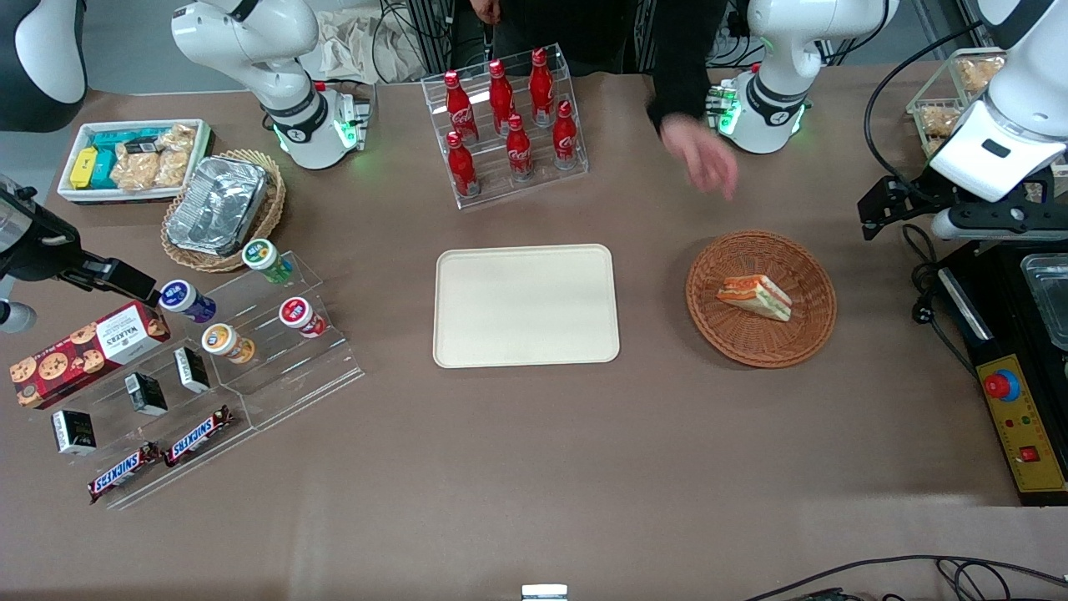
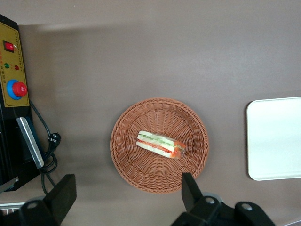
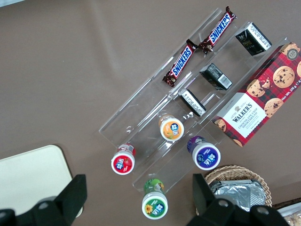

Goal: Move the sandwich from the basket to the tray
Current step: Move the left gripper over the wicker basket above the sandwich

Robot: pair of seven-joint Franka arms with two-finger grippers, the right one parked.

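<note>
The sandwich [image 1: 754, 296] is a white-bread wedge with orange and green filling. It lies on its side in the round reddish-brown basket [image 1: 716, 332]. The cream tray [image 1: 526, 305] sits beside the basket toward the parked arm's end, with nothing on it. My gripper [image 1: 918, 215] hangs high above the table, toward the working arm's end and farther from the front camera than the basket. In the left wrist view the gripper [image 2: 126, 195] is open and holds nothing. Its fingertips [image 2: 190, 188] are well higher than the basket [image 2: 155, 174] and off to its side, apart from the sandwich [image 2: 160, 144]. An edge of the tray [image 2: 275, 139] also shows there.
A person's hand [image 1: 705, 163] hovers over the table farther from the front camera than the basket. A rack of red bottles [image 1: 509, 125] stands farther back than the tray. A yellow control box [image 1: 1022, 426] lies at the working arm's end. Snack racks [image 1: 209, 367] fill the parked arm's end.
</note>
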